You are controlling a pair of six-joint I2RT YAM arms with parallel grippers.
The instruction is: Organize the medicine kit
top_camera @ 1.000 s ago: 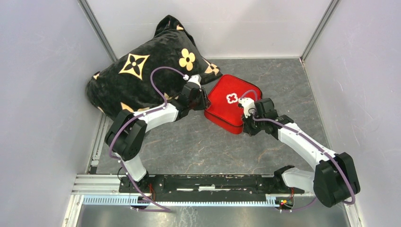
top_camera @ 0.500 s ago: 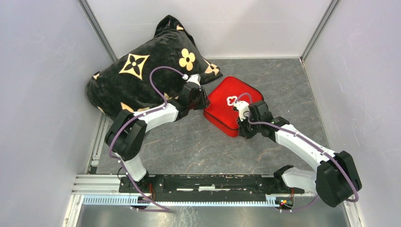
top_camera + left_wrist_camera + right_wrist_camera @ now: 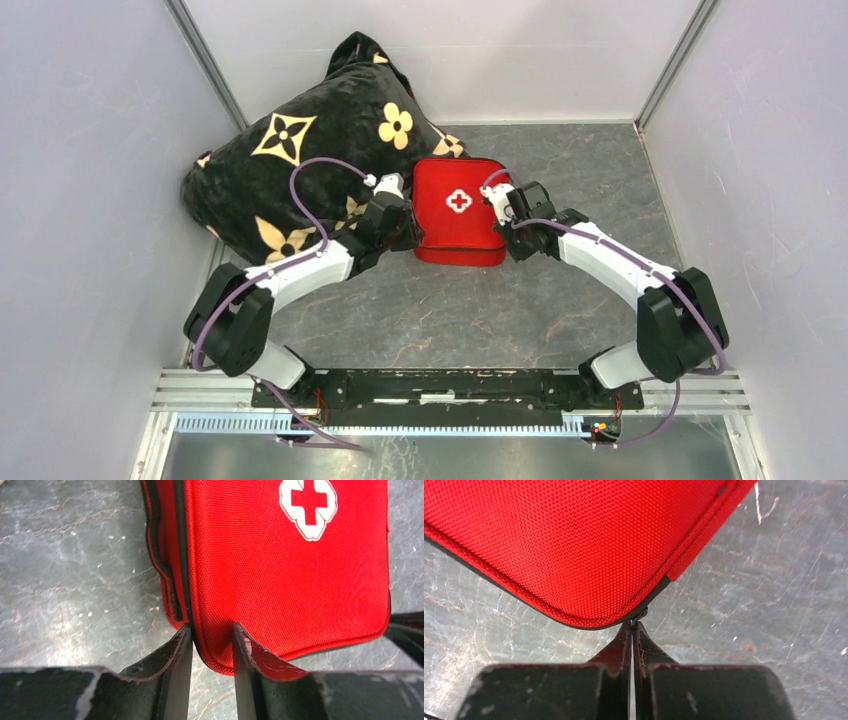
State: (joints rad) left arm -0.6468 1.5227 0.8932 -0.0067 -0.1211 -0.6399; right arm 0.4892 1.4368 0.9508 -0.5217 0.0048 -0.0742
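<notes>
The grey, stone-patterned table [image 3: 480, 300] carries two things: a big black pillow with gold flowers [image 3: 290, 150] at the far left and, just beside it near the middle, the medicine kit [image 3: 458, 225]. The kit lies flat with its white cross [image 3: 459, 201] upward, and the black zip line [image 3: 178, 555] around its side looks closed. The kit is much smaller than the pillow, so I think it is light, and its rounded shell looks rather stiff under the woven red cloth. This cloth should give the fingers good friction, but on the smooth table the whole case will probably slide if it is pulled from one side only. For this reason it seems wise to hold it at two places. The left gripper [image 3: 211, 630] has its fingers [image 3: 175, 660] on both sides of the kit's near left corner and pinches the rim there, which looks like a firm place to take. The right gripper [image 3: 633, 627] has its jaws pressed fully together. Its tips touch a corner on the kit's right side, where a small dark piece [image 3: 640, 613], maybe the zip pull, sits; whether it is caught I cannot tell.
</notes>
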